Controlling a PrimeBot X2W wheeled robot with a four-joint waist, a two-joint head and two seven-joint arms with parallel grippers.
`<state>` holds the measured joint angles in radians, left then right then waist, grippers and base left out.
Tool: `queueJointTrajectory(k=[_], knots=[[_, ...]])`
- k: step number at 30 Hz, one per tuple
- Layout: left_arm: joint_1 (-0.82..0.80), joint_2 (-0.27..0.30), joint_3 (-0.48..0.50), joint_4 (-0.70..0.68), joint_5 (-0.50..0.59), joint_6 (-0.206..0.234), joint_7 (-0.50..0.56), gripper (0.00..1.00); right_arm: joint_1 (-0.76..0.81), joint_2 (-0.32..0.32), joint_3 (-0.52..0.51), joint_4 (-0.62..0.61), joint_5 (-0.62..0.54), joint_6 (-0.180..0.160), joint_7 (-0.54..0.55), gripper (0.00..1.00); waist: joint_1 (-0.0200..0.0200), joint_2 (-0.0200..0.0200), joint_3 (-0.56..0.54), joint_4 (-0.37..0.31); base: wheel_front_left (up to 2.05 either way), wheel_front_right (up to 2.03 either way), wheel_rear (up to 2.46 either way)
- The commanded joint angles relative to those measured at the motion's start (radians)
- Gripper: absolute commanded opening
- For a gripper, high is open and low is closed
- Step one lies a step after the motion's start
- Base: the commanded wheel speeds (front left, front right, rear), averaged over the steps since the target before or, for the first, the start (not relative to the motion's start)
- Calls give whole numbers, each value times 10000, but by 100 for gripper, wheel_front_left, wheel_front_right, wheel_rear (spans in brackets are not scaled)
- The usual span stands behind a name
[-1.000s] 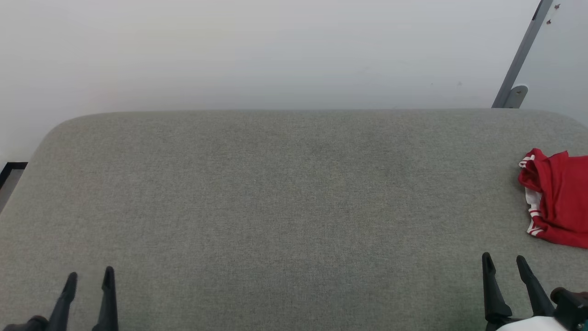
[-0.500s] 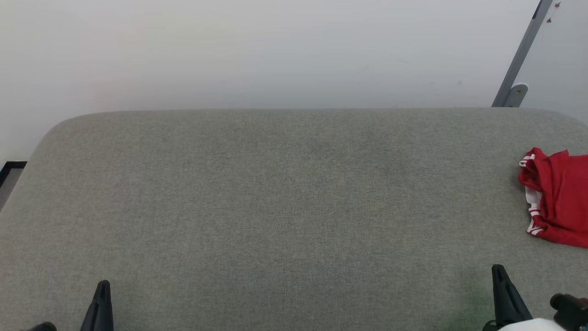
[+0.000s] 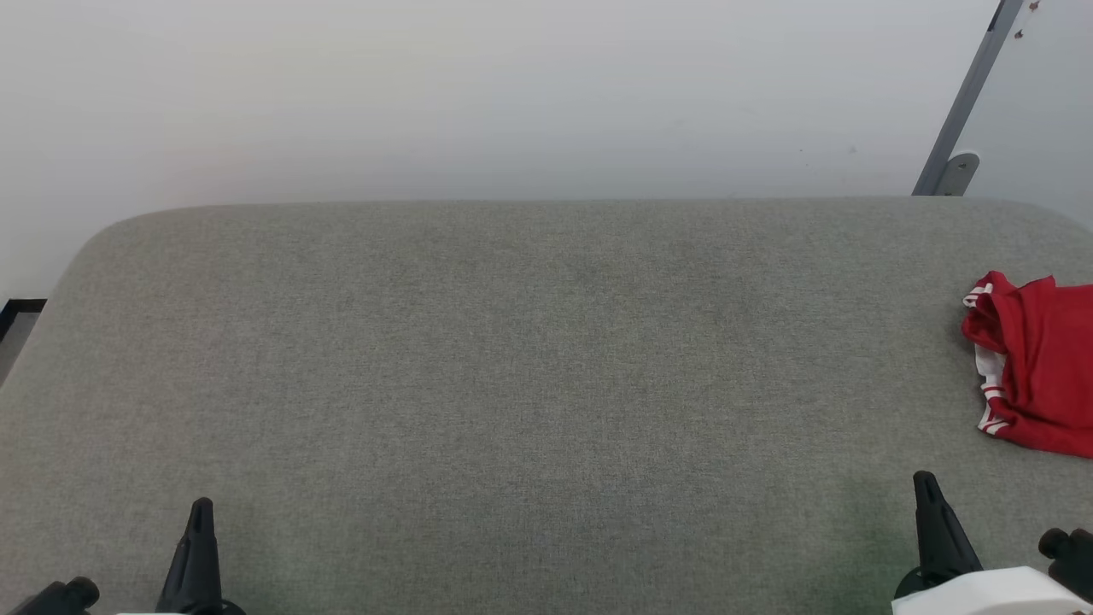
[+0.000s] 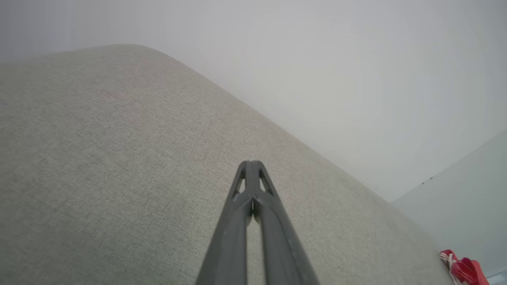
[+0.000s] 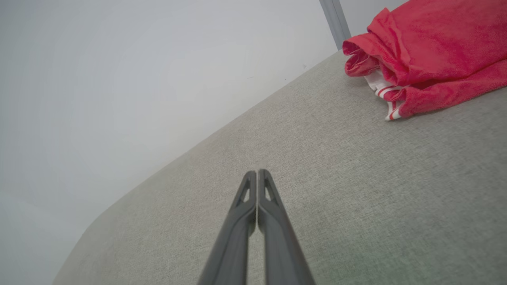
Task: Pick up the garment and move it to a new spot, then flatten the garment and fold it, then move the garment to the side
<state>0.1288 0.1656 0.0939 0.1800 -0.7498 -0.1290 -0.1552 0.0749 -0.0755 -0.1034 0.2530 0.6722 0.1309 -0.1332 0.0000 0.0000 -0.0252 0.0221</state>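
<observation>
The garment (image 3: 1037,367) is a crumpled red heap with white and red-striped trim, lying at the far right edge of the grey padded surface (image 3: 529,367); part of it runs out of the head view. In the right wrist view the garment (image 5: 427,51) sits up and to the right of my right gripper (image 5: 257,172), well apart from it. My right gripper (image 3: 924,480) is shut and empty at the lower right. At the lower left, my left gripper (image 3: 201,506) is shut on nothing. In the left wrist view my left gripper (image 4: 251,163) points across bare fabric, the garment (image 4: 461,271) small at the far corner.
A pale wall (image 3: 512,94) rises behind the padded surface. A grey metal post (image 3: 965,94) leans at the back right. The surface's rounded left corner (image 3: 94,248) drops off beside a dark strip of floor edging (image 3: 17,312).
Both grippers have closed from open to shut. They have risen slightly in the head view since half a second ago. The garment has not moved.
</observation>
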Motion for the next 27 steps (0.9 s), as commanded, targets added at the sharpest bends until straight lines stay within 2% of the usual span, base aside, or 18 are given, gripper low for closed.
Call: queueJointTrajectory(k=[1, 27], knots=[[-295, 66, 71, -102, -333, -6, 97, 0, -283, -24, -32, -171, 373, 1, 87, 0, 0, 0, 4, -3, 0, 0, 0], [-1087, -378, 131, 165, -3368, -13, 1050, 0, -880, 77, -66, -156, 3674, 0, 968, 0, 0, 0, 78, -61, 0, 0, 0]])
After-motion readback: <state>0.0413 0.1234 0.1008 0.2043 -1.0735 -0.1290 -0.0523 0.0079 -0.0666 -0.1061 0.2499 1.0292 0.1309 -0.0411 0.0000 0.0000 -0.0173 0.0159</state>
